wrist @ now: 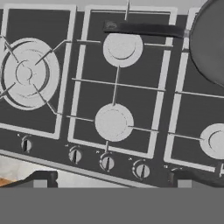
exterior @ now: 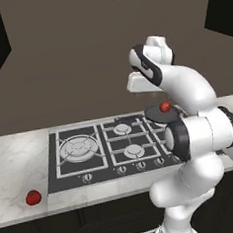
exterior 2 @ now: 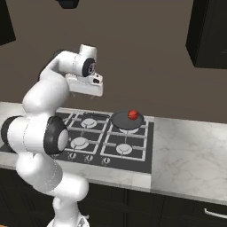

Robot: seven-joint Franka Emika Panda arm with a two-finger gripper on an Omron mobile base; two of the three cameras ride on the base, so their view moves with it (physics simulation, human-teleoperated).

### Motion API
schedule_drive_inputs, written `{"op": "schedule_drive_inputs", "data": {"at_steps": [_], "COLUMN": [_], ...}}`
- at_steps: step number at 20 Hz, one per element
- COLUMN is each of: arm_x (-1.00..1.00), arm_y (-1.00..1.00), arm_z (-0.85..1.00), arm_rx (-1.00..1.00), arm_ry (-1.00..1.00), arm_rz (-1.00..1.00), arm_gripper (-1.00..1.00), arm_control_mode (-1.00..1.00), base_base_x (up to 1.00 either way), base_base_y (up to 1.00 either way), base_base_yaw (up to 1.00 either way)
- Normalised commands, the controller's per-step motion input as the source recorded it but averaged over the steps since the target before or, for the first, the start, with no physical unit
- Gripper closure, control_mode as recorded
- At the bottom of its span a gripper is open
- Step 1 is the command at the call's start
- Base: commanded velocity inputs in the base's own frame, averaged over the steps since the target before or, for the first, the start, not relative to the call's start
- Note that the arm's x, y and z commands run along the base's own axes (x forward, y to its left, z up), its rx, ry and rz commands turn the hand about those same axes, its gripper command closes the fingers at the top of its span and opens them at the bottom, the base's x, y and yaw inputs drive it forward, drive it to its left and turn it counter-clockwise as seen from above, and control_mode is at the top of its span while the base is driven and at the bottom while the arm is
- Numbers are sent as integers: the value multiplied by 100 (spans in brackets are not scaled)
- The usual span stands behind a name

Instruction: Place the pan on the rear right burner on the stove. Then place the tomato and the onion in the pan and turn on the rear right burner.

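The dark pan [exterior 2: 123,120] sits on the stove [exterior 2: 142,156] over the rear right burner, which it hides. Its black handle [wrist: 144,29] points left across the rear middle burner [wrist: 122,47]. A round red vegetable [exterior 2: 132,115] lies in the pan [exterior: 158,115]. A second red one [exterior: 33,197] rests on the counter left of the stove [exterior: 54,165]. I cannot tell which is the tomato and which the onion. My gripper [wrist: 116,179] hangs high above the middle burners, open, with nothing between its fingertips [wrist: 41,178]. The pan's rim [wrist: 210,43] shows at the upper right of the hand view.
The large multi-ring burner [wrist: 27,73] is at the stove's left. A row of small knobs [wrist: 107,162] runs along the front edge. Marble counter [exterior 2: 190,150] extends right of the stove. Dark cabinets hang at both upper corners.
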Motion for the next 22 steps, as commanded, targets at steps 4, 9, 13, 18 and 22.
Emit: {"op": "schedule_drive_inputs", "data": {"at_steps": [4,9,13,18,22], "arm_x": [-97,-41,-27,-19,-24], "arm_y": [96,97,100,100,100], "arm_z": [20,8,0,0,0], "arm_rx": [-2,0,0,0,0], "arm_ry": [-13,1,10,15,14], "arm_rz": [0,5,14,14,16], "arm_gripper": [-100,-100,-100,-100,-100], "arm_control_mode": [-100,-100,-100,-100,-100], "base_base_x": [0,0,0,0,0], "base_base_y": [0,0,0,0,0], "base_base_yaw": [0,0,0,0,0]}}
